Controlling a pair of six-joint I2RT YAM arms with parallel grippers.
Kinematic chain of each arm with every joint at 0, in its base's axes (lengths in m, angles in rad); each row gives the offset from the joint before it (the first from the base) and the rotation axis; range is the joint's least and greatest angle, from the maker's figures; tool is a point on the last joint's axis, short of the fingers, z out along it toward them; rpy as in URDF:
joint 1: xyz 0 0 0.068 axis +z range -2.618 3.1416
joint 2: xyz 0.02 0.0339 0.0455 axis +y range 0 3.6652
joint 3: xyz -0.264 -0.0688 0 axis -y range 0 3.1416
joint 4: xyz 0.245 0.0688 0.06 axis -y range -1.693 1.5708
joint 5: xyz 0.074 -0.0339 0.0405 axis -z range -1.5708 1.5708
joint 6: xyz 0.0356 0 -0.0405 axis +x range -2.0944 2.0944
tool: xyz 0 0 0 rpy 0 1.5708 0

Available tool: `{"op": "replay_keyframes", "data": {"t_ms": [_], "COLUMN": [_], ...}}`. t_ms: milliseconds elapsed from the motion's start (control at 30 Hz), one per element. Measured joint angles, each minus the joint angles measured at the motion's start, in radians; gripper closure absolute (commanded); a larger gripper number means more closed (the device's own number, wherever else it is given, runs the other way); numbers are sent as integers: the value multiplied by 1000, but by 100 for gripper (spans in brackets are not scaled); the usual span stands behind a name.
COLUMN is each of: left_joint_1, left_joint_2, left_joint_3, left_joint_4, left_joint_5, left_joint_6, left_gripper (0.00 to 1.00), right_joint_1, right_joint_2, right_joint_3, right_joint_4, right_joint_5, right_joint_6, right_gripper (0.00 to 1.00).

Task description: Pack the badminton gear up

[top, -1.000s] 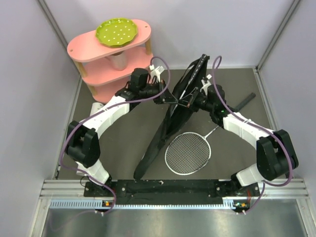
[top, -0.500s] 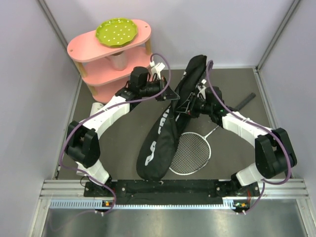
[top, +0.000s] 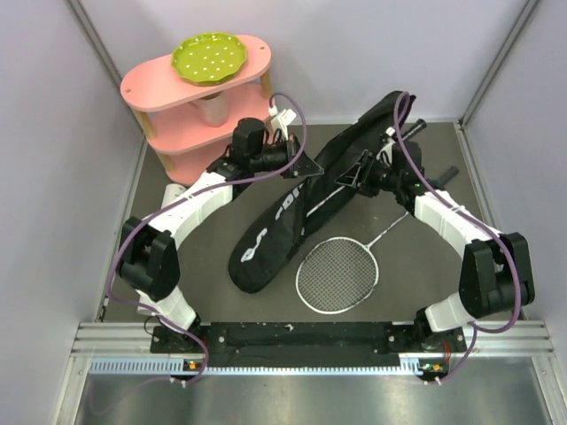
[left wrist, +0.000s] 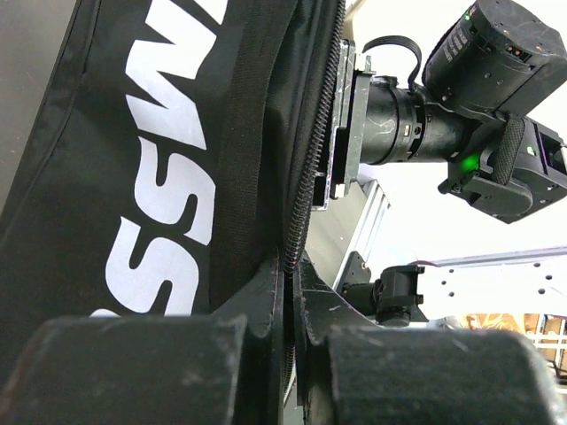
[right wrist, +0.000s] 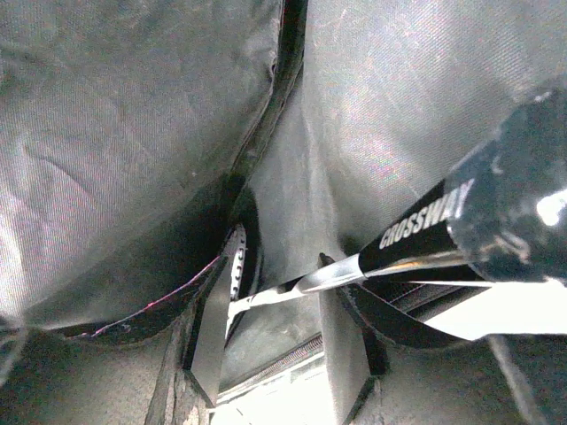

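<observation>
The black "CROSSWAY" bag (top: 276, 232) lies diagonally across the mat, its narrow end at the back right. My left gripper (top: 306, 168) is shut on the bag's zipper edge (left wrist: 306, 177); the left wrist view (left wrist: 291, 266) shows the jaws pinched on it. My right gripper (top: 359, 173) is inside the bag's opening. In the right wrist view its jaws (right wrist: 275, 328) stand open inside the bag (right wrist: 133, 133), and a racket shaft (right wrist: 416, 232) lettered "CROSSWAY" crosses between them. A second silver racket (top: 337, 274) lies flat on the mat in front of the bag. No shuttlecocks show.
The pink three-tier shelf (top: 151, 84) with the green dotted plate (top: 208, 56) stands at the back left. A white object (top: 171, 192) lies by the shelf's foot, partly behind my left arm. Grey walls enclose the mat on three sides.
The bag has swung from standing on edge to lying flatter, its narrow end moving right and back. My right gripper moved right with it. The left gripper has kept its hold.
</observation>
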Motion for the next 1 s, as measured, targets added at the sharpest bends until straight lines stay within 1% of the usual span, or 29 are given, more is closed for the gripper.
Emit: {"op": "replay_keyframes", "data": {"t_ms": [67, 167, 200, 233, 333, 467, 600, 733, 767, 833, 867, 933, 1000], "left_joint_1": [0, 0, 0, 0, -2, -21, -48, -55, -55, -56, -57, -59, -58], "left_joint_2": [0, 0, 0, 0, 9, 53, 100, 143, 148, 154, 154, 154, 154], "left_joint_3": [0, 0, 0, 0, 14, 91, 142, 164, 164, 164, 164, 164, 164], "left_joint_4": [4, 5, 6, 5, -17, -97, -171, -206, -209, -212, -213, -213, -214], "left_joint_5": [1, 6, 8, 11, 31, 45, 46, 44, 43, 45, 46, 39, 35], "left_joint_6": [0, 0, 1, 1, 19, 75, 116, 132, 133, 132, 132, 136, 136], "left_gripper": [100, 100, 100, 100, 100, 100, 100, 100, 100, 100, 100, 100, 100], "right_joint_1": [0, 0, 0, 1, 9, 66, 101, 98, 91, 79, 75, 68, 62], "right_joint_2": [0, 0, 0, 0, 1, 18, 62, 142, 171, 229, 254, 278, 277], "right_joint_3": [3, 4, 4, 4, 24, 90, 114, 115, 116, 128, 135, 139, 138], "right_joint_4": [8, 11, 11, 10, 10, 30, 87, 140, 158, 168, 165, 152, 139], "right_joint_5": [14, 47, 61, 74, 82, 89, 93, 64, 48, 31, 27, 28, 36], "right_joint_6": [0, 1, -5, 0, 37, 47, 61, 74, 76, 71, 61, 27, -3], "right_gripper": [61, 86, 97, 100, 100, 100, 100, 99, 93, 85, 79, 72, 68]}}
